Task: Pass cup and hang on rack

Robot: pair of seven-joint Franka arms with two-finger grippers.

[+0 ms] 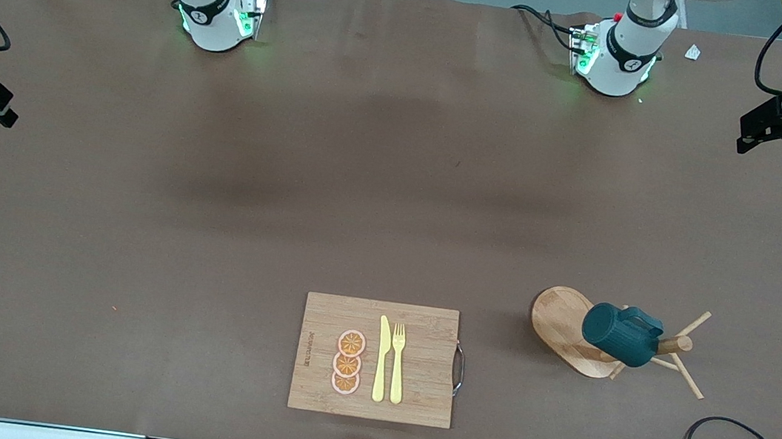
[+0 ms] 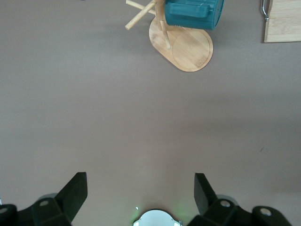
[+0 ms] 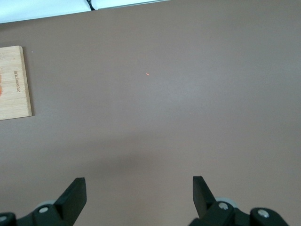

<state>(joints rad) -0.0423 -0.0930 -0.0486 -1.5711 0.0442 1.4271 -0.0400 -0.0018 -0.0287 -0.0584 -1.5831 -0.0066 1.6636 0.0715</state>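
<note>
A teal cup [image 1: 621, 334] hangs on the wooden rack [image 1: 564, 329]. The left gripper [image 2: 140, 195] and right gripper [image 3: 139, 197] hover above the table, jaws wide and empty.

A dark teal-green, ribbed cup [image 1: 621, 334] hangs on a pale wooden rack [image 1: 561, 322] above a brown table [image 1: 211, 227]. The light wood cutting board [image 1: 414, 394] carries orange-patterned slices [image 1: 348, 362] and a yellow knife [image 1: 382, 359] and fork [image 1: 397, 362].
</note>
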